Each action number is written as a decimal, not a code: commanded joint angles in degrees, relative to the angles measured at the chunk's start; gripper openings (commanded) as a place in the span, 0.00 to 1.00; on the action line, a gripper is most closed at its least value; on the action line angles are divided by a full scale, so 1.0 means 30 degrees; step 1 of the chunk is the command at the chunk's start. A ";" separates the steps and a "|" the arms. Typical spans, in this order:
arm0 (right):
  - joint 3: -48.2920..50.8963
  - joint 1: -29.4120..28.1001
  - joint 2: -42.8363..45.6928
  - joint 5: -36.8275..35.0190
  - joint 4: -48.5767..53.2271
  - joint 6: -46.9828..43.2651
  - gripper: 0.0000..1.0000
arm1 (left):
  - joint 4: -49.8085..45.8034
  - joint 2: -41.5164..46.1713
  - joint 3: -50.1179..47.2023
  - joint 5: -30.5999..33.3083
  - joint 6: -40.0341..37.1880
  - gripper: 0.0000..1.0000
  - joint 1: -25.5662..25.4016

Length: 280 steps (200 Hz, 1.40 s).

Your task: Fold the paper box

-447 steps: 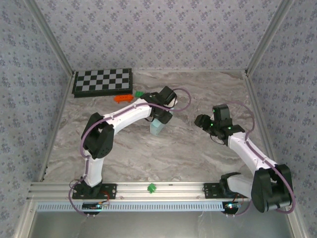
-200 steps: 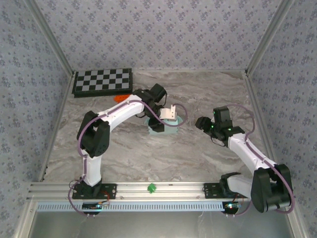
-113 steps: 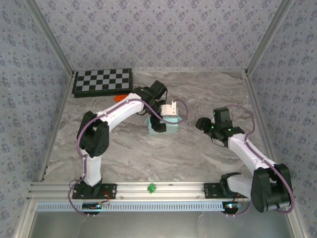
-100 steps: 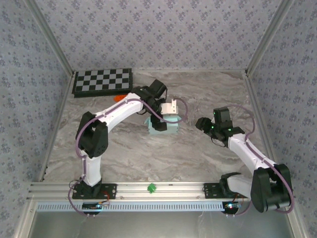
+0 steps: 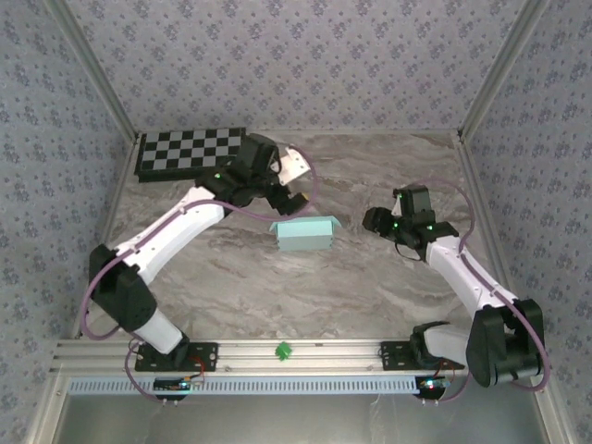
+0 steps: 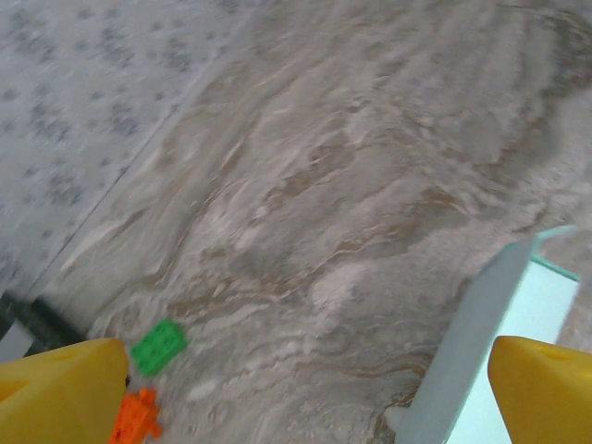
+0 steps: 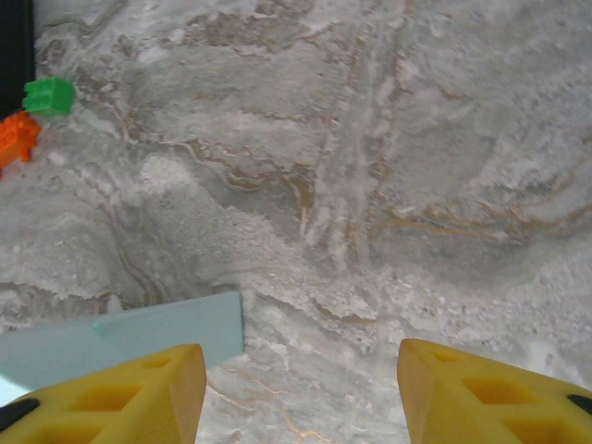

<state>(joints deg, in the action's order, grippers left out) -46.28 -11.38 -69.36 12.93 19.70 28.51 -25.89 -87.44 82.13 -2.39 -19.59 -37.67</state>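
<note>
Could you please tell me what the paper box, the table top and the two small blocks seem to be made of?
The paper box: thin matte card, pale mint, shown by its thin raised edge. The table top: marble-look veining, stone or laminate, cannot tell. The green block and orange block: likely moulded plastic, bright and blocky.

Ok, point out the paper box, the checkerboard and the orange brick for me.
paper box (image 5: 303, 236), overhead view, middle of its pale blue body.
checkerboard (image 5: 191, 151), overhead view, centre of the checkered surface.
orange brick (image 7: 15, 139), right wrist view, middle of the part visible at the left edge.
</note>
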 commanded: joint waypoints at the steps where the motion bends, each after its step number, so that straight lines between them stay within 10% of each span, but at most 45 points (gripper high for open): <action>1: -0.1394 -0.0132 -0.0334 0.1365 0.1488 -0.2139 0.59 | 0.1125 0.1793 -0.1495 0.2481 0.4144 0.99 0.0162; 71: -0.3332 -0.1124 -0.0786 0.4172 0.2250 -0.4602 0.58 | -0.1095 0.4898 -0.5333 0.2011 1.3784 0.96 0.1905; 280: -0.5051 -0.3971 -0.4270 0.2391 0.2939 -0.5264 0.45 | -0.0291 0.1582 -0.6692 -0.3359 1.3768 0.44 0.1923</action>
<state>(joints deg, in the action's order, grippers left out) -59.64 -22.81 -81.56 21.61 26.85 13.43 -27.55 -82.19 62.06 -10.57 21.65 -31.88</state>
